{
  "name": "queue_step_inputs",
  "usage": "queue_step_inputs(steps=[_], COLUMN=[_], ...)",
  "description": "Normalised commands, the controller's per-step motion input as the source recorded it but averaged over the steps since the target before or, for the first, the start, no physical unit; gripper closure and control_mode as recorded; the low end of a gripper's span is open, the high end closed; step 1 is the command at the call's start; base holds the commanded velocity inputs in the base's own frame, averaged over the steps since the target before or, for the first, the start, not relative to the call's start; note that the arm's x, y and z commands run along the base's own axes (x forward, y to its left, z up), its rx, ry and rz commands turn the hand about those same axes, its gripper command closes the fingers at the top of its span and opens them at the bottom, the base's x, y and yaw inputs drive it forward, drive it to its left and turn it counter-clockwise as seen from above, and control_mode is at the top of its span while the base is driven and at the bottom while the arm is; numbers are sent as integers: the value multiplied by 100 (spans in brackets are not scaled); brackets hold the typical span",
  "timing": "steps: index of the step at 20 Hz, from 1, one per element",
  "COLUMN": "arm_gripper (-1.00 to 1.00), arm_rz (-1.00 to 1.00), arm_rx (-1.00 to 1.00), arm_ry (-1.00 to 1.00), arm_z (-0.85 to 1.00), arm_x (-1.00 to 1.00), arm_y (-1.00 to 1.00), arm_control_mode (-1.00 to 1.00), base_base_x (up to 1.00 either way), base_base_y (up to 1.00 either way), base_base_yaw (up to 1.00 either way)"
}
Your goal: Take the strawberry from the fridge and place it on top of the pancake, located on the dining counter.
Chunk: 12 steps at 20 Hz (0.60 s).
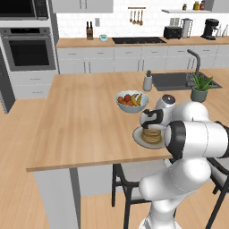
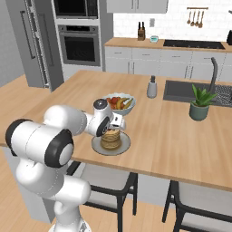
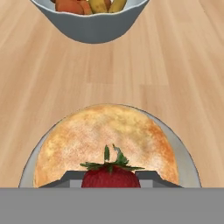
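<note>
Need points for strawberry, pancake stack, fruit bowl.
strawberry (image 3: 110,178), hand view, on its red body between the fingers.
pancake stack (image 3: 109,133), hand view, on the top pancake's browned face.
fruit bowl (image 1: 126,106), left base view, on the white outer wall facing the camera.

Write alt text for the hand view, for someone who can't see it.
A red strawberry with green leaves sits between the gripper fingertips, just above a golden pancake on a grey plate. Beyond, on the light wood dining counter, stands a white fruit bowl.
</note>
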Motion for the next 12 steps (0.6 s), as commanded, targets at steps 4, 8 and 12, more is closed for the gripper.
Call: queue_step_inputs(steps=[4, 8, 12], arm_gripper=[-100, -100, -100], arm_rz=[0, 0, 0], arm_rx=[0, 0, 0], arm_ry=[0, 0, 0], arm_z=[-30, -24, -19], arm_x=[-3, -11, -10], arm_y=[0, 0, 0], arm_control_mode=[-100, -100, -100], base_base_x=[0, 0, 0], base_base_y=[0, 0, 0], base_base_yaw=[0, 0, 0])
